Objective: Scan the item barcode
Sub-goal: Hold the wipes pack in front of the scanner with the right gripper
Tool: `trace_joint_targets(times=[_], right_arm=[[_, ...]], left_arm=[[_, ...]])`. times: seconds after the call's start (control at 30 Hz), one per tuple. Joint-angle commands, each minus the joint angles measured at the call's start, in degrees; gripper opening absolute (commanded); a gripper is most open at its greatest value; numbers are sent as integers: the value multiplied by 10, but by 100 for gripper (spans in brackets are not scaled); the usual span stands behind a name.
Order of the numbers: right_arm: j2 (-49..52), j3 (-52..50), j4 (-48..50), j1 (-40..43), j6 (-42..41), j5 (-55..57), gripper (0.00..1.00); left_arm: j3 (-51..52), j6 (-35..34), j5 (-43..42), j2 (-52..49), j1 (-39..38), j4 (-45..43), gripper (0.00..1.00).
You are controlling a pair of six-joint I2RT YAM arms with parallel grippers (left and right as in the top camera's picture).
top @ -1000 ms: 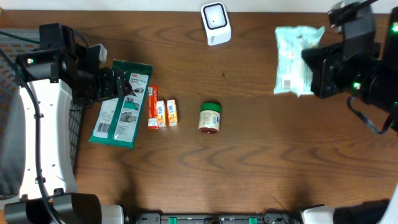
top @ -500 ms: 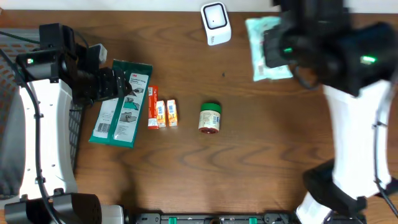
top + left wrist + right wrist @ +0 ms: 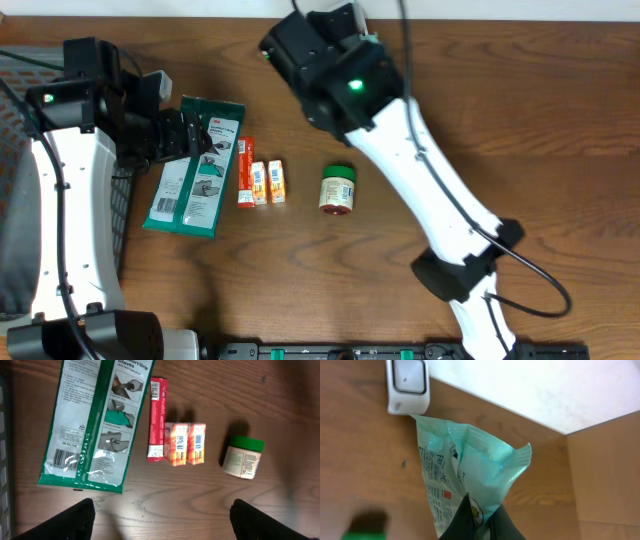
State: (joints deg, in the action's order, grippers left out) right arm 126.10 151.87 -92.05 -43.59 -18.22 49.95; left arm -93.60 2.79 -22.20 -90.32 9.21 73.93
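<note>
Right arm (image 3: pixel 400 130) swinging over to middle of table's (image 3: pixel 560 150) far edge. Right gripper (image 3: pixel 482 517) squeezing wipes pack (image 3: pixel 465 465) tight, pack hanging just beside white scanner (image 3: pixel 408 385). Left gripper (image 3: pixel 162 520) staying wide apart, empty, near glove pack (image 3: pixel 95 420) by left edge.

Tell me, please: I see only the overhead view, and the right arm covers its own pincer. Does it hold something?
Observer: Yes, the right pincer is shut on a pale green soft pack.
Operator: What lies ahead of it?
Observer: The white scanner, just past the pack's far corner.
Operator: And the other arm?
Observer: The left pincer is open, with nothing between its fingers.
</note>
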Motion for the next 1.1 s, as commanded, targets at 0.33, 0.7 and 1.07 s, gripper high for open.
trace_joint_targets(times=[0.33, 0.7, 1.07], right_arm=[[116, 1, 259, 12, 263, 80, 1], [200, 1, 508, 33, 521, 4, 1], [328, 1, 829, 83, 768, 30, 1]], left_arm=[[2, -3, -3, 8, 0, 2, 87], [2, -3, -3, 8, 0, 2, 87], [2, -3, -3, 8, 0, 2, 87]])
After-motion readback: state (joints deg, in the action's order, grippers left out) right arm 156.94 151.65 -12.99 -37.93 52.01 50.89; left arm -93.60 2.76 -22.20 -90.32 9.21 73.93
